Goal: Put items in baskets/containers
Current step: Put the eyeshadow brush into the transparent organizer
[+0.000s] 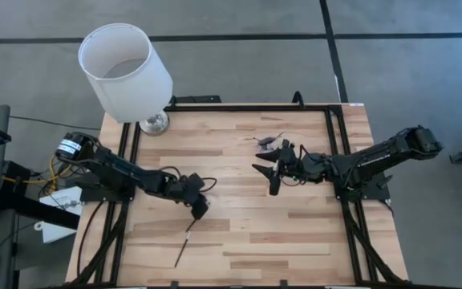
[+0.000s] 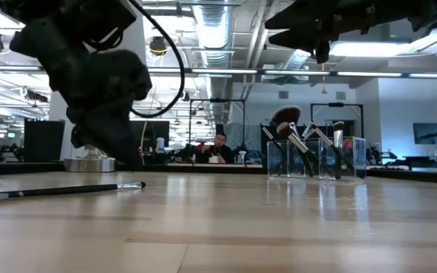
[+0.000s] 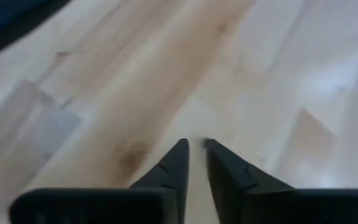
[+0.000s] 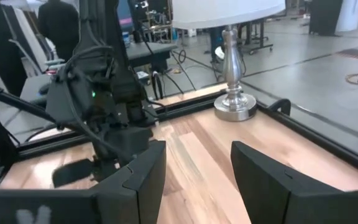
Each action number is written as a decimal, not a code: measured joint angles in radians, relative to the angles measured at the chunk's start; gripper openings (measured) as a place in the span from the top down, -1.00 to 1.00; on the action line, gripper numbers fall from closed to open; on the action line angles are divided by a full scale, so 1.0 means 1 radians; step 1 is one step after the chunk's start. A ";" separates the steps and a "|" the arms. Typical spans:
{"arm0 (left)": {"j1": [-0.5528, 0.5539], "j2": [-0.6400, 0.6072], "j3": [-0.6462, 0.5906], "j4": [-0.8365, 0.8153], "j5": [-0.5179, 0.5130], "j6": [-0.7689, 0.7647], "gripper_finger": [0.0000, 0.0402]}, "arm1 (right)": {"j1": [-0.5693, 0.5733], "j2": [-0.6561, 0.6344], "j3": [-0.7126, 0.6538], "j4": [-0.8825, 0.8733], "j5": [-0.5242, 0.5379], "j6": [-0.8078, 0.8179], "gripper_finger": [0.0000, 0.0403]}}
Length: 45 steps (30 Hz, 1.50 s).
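Pale butcher-block worktop [image 1: 239,217] from above: left end effector [image 1: 200,209] sits over the upper tip of a slim black-handled makeup brush [image 1: 183,246] lying diagonally toward the near-left, low view shows it flat, left wrist shows fingers a slit apart pinching nothing, so pick-up is next; right end effector [image 1: 273,172] waits spread beside the clear glassy container [image 2: 317,157].

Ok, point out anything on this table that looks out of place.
One makeup brush lies loose on the wood near the front edge, by the left end effector, while the other brushes stand in the clear container. A lamp also occupies the back left corner.
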<state>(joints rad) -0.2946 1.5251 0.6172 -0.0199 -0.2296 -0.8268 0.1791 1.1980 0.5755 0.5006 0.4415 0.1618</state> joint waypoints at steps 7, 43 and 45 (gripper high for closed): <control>-0.076 -0.032 0.002 0.004 0.034 0.000 0.44 | 0.000 0.000 0.000 0.000 0.000 -0.012 0.14; -0.359 0.398 0.007 0.223 -0.674 -0.239 0.92 | -0.039 0.000 0.000 -0.032 0.002 -0.013 0.14; -0.359 0.396 0.007 0.225 -0.676 -0.240 0.94 | -0.039 0.000 0.000 -0.031 0.002 -0.013 0.14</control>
<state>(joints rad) -0.6540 1.9213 0.6243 0.2050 -0.9058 -1.0668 0.1402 1.1980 0.5756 0.4694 0.4431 0.1486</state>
